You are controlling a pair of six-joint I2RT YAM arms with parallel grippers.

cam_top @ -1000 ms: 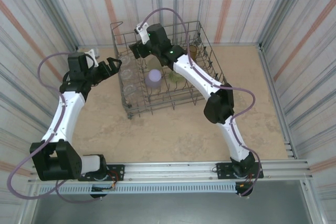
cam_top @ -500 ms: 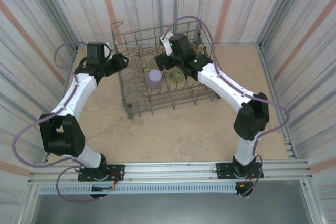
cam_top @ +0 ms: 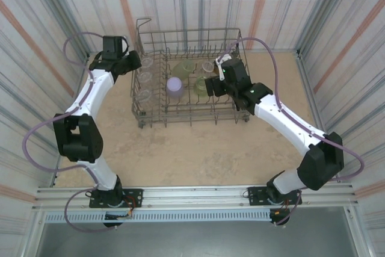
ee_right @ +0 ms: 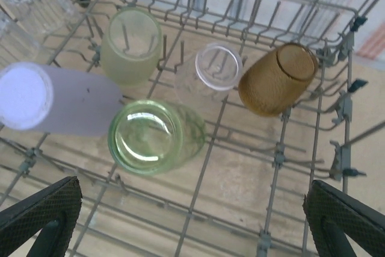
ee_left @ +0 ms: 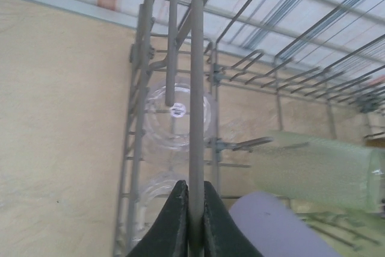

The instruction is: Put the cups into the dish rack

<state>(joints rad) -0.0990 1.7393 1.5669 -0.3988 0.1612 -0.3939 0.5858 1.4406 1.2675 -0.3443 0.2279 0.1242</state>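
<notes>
Swung round and squared up since a second ago, the large grey wire dish rack (cam_top: 180,114) is clamped at a left-wall wire by the left gripper (ee_left: 194,188). An opaque lavender cup (cam_top: 175,87) and an amber-brown cup (ee_right: 278,79) are seen lying inside. The right gripper (cam_top: 212,85) is held wide open over the rack's right side.

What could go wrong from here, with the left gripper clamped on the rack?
The left gripper is pinching a side wire of the dish rack; any pull might drag or tip it and roll the lavender cup lying inside. The right gripper hangs open over the yellow-green cup; a descent might knock it.
</notes>
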